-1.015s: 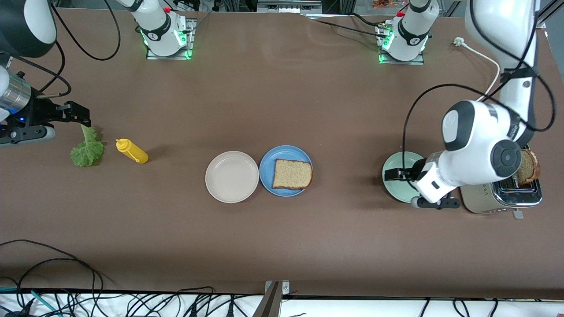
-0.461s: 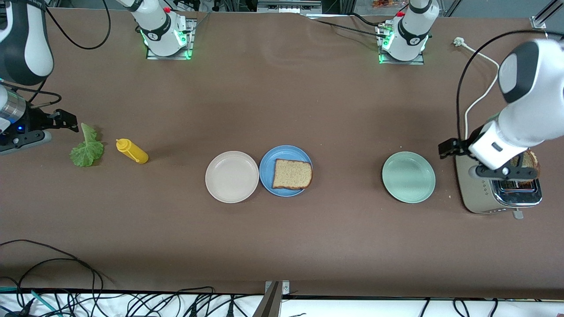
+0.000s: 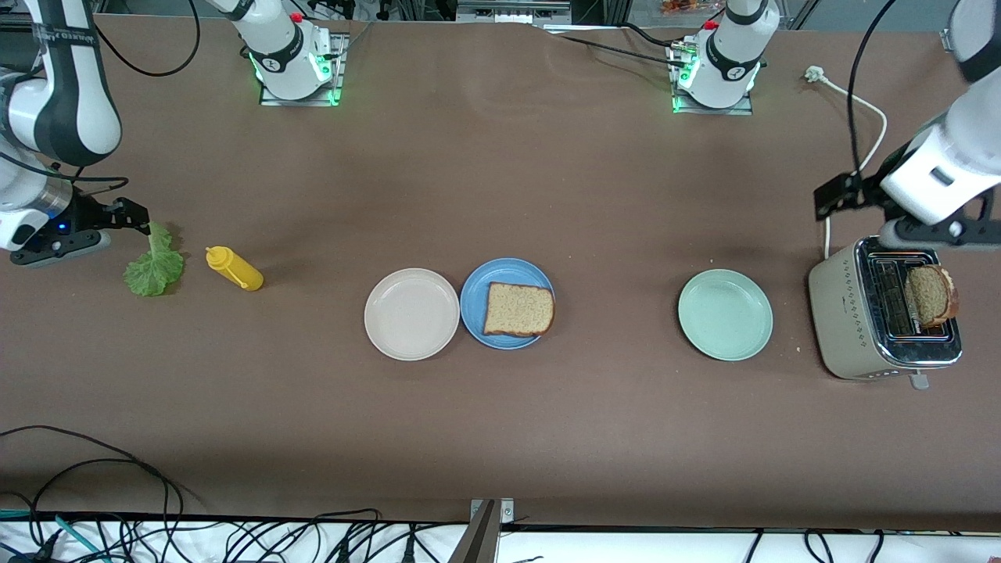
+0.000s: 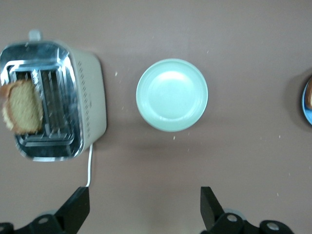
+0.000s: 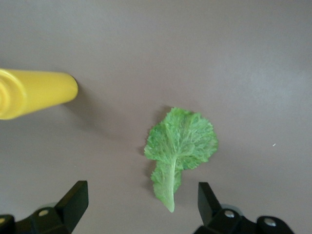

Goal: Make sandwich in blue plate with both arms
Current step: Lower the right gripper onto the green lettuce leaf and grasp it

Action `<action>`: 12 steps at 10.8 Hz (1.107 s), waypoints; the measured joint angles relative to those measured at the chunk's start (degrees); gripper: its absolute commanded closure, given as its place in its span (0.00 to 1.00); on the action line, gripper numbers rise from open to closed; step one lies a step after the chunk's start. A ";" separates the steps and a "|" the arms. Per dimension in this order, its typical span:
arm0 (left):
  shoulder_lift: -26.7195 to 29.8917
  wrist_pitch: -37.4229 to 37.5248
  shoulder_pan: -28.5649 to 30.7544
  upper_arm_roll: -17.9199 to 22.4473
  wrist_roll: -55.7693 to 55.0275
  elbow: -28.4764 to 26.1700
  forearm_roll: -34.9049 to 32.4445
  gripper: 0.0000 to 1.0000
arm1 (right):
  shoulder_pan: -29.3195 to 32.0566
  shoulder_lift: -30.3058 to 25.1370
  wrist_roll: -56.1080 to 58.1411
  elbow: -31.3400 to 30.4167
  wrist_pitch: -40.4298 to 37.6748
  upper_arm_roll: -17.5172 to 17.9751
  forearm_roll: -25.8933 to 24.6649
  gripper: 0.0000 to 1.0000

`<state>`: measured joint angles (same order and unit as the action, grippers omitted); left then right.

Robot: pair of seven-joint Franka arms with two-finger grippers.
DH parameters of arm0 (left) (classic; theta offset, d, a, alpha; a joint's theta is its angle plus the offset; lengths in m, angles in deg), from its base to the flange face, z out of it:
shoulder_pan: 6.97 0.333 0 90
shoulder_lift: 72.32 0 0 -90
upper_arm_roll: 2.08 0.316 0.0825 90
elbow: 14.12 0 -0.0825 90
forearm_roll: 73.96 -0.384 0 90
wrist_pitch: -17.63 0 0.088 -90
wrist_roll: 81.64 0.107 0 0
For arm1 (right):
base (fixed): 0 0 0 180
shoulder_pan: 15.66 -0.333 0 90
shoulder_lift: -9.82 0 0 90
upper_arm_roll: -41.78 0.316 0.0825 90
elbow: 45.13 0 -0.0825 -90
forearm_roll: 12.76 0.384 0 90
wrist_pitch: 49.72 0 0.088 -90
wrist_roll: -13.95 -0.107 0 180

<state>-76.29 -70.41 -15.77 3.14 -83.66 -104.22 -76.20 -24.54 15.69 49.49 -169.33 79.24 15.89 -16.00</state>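
Note:
The blue plate (image 3: 477,293) sits mid-table with one brown bread slice (image 3: 518,310) on it. A second bread slice (image 3: 931,295) stands in the toaster (image 3: 860,320), also in the left wrist view (image 4: 22,106). The green lettuce leaf (image 3: 155,264) lies on the table toward the right arm's end, and in the right wrist view (image 5: 180,146). My right gripper (image 3: 134,217) is open and empty over the leaf's stem end, its fingers either side of the stem (image 5: 141,204). My left gripper (image 3: 833,195) is open and empty over bare table beside the toaster (image 4: 145,209).
A cream-white plate (image 3: 411,313) touches the blue plate. A mint-green plate (image 3: 725,314) lies between the blue plate and the toaster. A yellow squeeze bottle (image 3: 234,267) lies beside the lettuce. The toaster's white cable (image 3: 868,117) runs toward the bases.
My left arm has swung from over the mint-green plate, past the toaster, to the table beside it, uncovering the toaster. My right gripper has come down toward the lettuce stem.

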 measured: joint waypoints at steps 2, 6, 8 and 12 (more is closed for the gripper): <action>2.59 4.04 2.53 -0.16 0.13 0.05 0.00 0.00 | 1.32 2.26 1.26 -1.82 2.14 -0.85 0.64 0.00; 3.80 4.84 3.29 -0.95 0.24 0.05 0.00 0.00 | 5.27 10.31 11.25 -2.21 8.53 -1.09 8.29 0.00; 3.81 4.86 3.57 -0.96 0.24 0.05 0.14 0.00 | 6.75 13.59 14.64 -1.73 10.19 -1.12 10.78 0.00; 3.71 4.88 3.57 -1.54 0.20 0.04 0.16 0.00 | 7.85 19.62 15.16 1.57 10.33 -1.11 11.71 0.00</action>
<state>-72.58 -65.54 -12.20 1.60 -83.46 -104.18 -76.04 -16.68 35.32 64.64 -167.76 89.56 14.79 -4.29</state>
